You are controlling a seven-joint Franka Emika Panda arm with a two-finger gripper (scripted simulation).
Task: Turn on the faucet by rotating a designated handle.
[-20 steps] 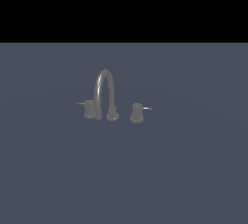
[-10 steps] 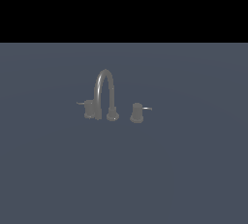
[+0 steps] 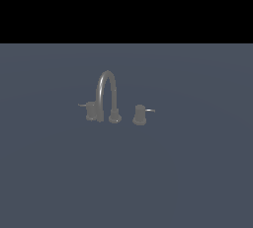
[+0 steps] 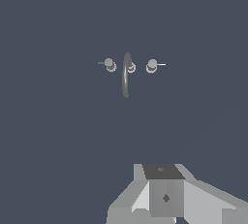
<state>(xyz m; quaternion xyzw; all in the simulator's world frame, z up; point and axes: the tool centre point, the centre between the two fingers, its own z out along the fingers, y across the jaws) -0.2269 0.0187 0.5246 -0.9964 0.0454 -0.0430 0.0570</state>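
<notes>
**Caller:** What is in front of you, biggest thing first?

**Operator:** A flat, plain slate-blue surface (image 3: 197, 172) fills the exterior view below a black band. Near its middle, well away from every edge, stands the small dark grey metal faucet (image 3: 107, 96) with a tall arched gooseneck spout. On either side of it sits a squat knob. The one I must turn is the dark grey cylindrical handle (image 3: 91, 110), close against the spout's leg, with a thin lever pointing toward the exterior view's left. Its twin knob (image 3: 140, 114) stands a little apart on the other side, lever pointing the opposite way.

**Caller:** And the arm?

**Operator:** It does not appear in the exterior view. In the wrist view I see only pale grey blocky parts of the gripper (image 4: 164, 196) at the frame's edge, high over the surface and well apart from the faucet (image 4: 126, 75). The fingertips are in frame, and they look closed together. It is holding nothing that I can see.

**Caller:** How would you do this step well?

**Operator:** I judge the approach is only beginning. I would descend toward the handle (image 4: 109, 64), staying on the lever's side, clear of the arch. Then I would push near the lever's tip, where leverage is best, sweeping around the knob's axis.
</notes>
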